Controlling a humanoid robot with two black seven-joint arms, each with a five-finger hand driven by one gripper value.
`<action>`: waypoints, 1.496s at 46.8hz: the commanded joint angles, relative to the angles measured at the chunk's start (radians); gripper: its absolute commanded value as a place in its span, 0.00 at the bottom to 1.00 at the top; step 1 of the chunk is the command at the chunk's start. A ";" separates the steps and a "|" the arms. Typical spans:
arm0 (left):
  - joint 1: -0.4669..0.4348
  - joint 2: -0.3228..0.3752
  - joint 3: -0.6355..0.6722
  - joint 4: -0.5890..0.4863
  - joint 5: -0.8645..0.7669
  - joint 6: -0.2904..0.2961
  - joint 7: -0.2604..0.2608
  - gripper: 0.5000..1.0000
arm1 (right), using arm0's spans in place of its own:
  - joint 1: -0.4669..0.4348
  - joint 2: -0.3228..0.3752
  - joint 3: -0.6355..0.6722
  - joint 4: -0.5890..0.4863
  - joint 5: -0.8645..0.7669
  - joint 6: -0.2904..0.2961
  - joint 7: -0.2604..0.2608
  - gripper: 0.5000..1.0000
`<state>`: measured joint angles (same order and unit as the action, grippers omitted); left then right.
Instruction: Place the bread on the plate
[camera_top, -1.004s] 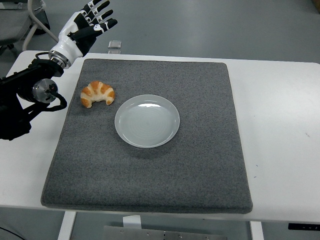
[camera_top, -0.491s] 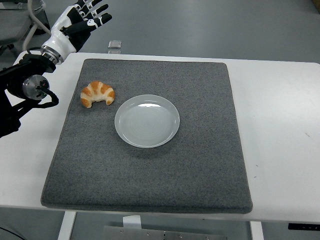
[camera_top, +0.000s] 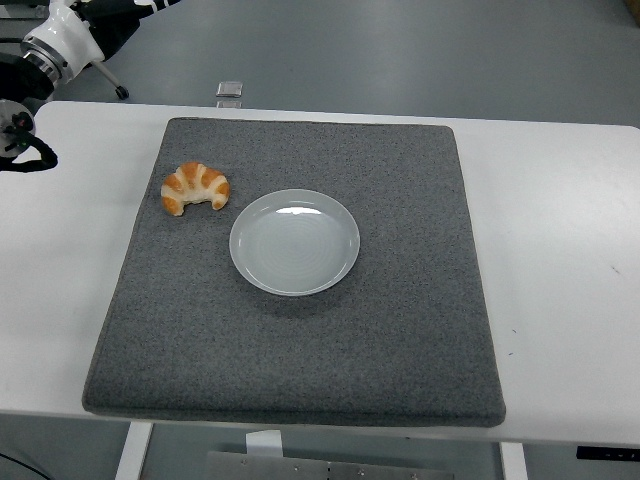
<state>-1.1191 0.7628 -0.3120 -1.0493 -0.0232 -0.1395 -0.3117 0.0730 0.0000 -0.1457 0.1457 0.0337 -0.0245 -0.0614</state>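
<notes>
The left arm (camera_top: 35, 60) has pulled up and back to the top-left corner within the last second, its hand now cropped so I cannot tell its state, while the bread (camera_top: 195, 188) lies untouched on the mat (camera_top: 300, 350) just left of the empty plate (camera_top: 294, 242), leaving the task unstarted.

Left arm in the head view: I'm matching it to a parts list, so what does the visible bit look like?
Only a sliver of the left arm shows at the top left corner: a glossy white wrist shell, black segments, a round silver joint cap and a black looping cable. The hand is partly cropped out.
</notes>
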 joint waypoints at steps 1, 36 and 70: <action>-0.066 0.026 0.100 -0.008 0.000 0.000 0.017 0.98 | 0.001 0.000 0.000 0.000 0.000 0.000 0.000 0.86; -0.392 0.113 0.679 -0.041 0.491 0.017 0.017 0.97 | 0.019 0.000 0.001 0.000 -0.001 0.000 0.000 0.86; -0.081 -0.003 0.588 0.005 0.588 0.288 -0.081 0.97 | 0.018 0.000 0.000 0.000 0.000 0.000 0.000 0.86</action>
<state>-1.2231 0.7960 0.2776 -1.0682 0.5671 0.1116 -0.3722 0.0914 0.0000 -0.1454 0.1457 0.0340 -0.0252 -0.0612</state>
